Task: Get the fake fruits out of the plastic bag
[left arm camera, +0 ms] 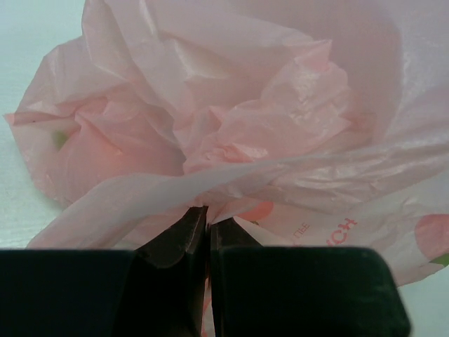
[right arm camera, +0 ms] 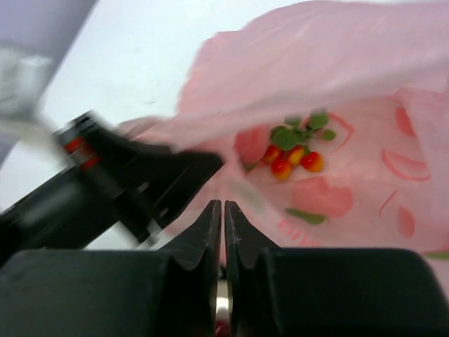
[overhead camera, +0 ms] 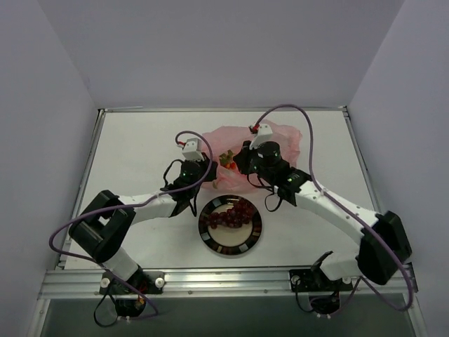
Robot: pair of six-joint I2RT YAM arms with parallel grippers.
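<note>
Table [overhead camera: 140, 154] bears plated grapes [overhead camera: 233, 214] (overhead only); right wrist shows orange pieces [right arm camera: 295, 158].

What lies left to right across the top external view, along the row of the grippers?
left gripper, pinching the plastic bag → small orange fruits → right gripper

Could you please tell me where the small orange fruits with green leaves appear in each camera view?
Top external: the small orange fruits sit just above centre, at the left part of the pink plastic bag.
Left wrist: not discernible; crumpled bag folds fill the picture.
Right wrist: right of centre, inside the open bag.
Shared landmark: the pink plastic bag, seen in all three views.
</note>
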